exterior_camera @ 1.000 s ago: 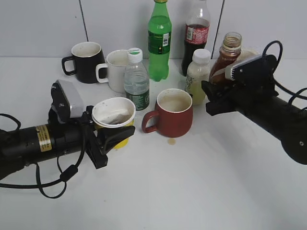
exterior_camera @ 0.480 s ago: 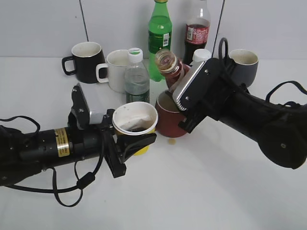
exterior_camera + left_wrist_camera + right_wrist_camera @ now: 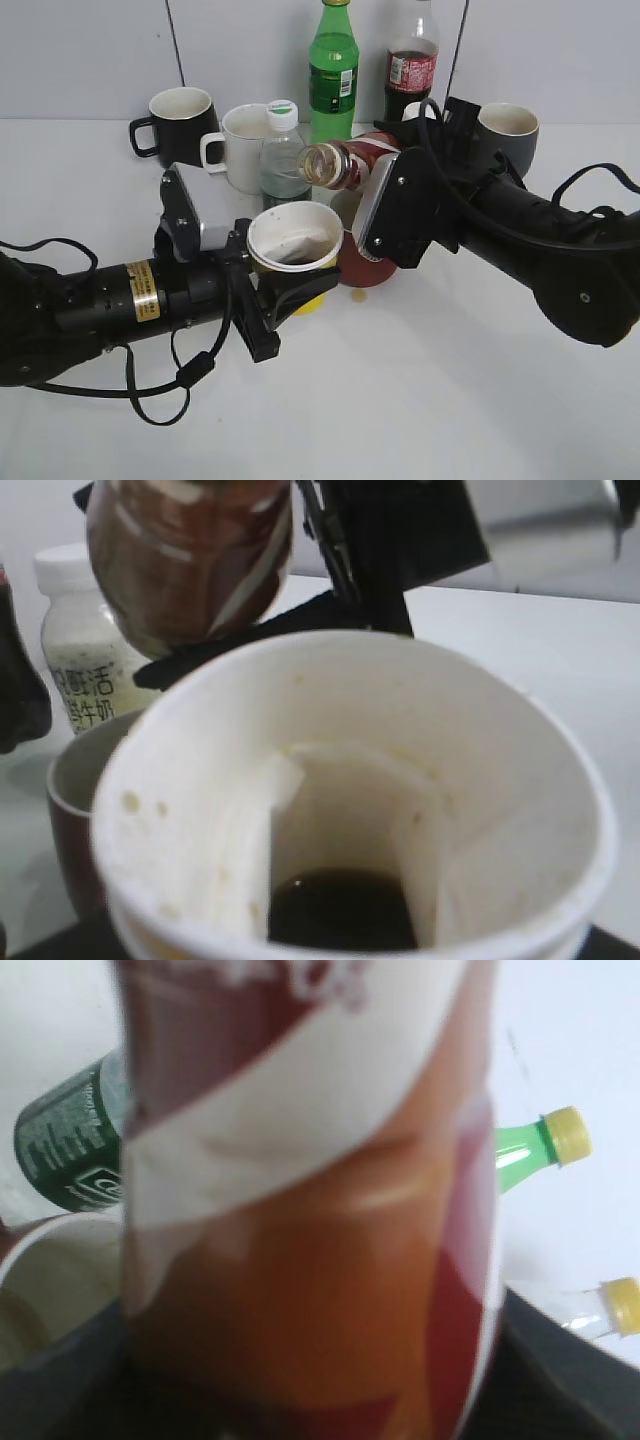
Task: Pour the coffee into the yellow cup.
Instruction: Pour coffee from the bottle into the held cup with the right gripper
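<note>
Exterior view: the left claw (image 3: 285,290) is closed on the yellow cup (image 3: 295,245) and holds it lifted off the bench (image 3: 450,400), rim up, just in front of the red mug (image 3: 352,262). The right claw (image 3: 385,195) is clamped around the coffee (image 3: 345,165), tipped close to horizontal, its open neck pointing left and sitting just above the cup's far rim. A second ago the bottle stood upright at the right, well apart from the cup; half a second ago it was part-tilted over the red mug. The cup has meanwhile been carried right and upward to meet it. A small brown spot lies on the bench just beside the red mug.

Left wrist view: the cup (image 3: 350,810) fills the frame, white inside, with a shallow dark pool at its bottom — so some liquid is in, though only a little. The bottle (image 3: 190,560) hangs above the far-left rim. The right claw itself is in frame here.

Right wrist view: the labelled bottle body (image 3: 300,1210) fills the frame, gripped; brown liquid shows inside, blurred.

Judgement: pouring is under way — neck and cup are aligned, and more tilt should raise the level. No stream is discernible; with the neck near the rim, spillage is the risk.
</note>
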Controlling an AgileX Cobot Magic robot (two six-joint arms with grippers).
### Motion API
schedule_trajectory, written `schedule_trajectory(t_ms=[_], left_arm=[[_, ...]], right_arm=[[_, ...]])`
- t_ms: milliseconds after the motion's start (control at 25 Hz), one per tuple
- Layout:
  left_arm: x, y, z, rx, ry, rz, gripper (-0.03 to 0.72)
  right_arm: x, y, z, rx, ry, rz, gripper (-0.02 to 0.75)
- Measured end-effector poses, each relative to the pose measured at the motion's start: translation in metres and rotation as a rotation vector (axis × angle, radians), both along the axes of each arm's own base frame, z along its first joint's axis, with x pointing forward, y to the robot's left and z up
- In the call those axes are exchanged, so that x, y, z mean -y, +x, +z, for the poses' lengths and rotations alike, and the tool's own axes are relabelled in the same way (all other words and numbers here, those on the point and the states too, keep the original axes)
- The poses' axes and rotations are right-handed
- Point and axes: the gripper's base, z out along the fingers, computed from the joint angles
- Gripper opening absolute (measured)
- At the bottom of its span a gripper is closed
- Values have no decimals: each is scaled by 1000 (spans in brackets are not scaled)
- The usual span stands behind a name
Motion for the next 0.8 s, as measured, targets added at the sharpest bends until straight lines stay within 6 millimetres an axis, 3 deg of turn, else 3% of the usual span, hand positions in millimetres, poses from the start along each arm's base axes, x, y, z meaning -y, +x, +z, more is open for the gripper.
schedule_trajectory(t_ms=[800], left_arm=[[-2, 3, -3, -23, 33, 37, 380]], right_arm=[[0, 1, 7, 197, -174, 31, 503]])
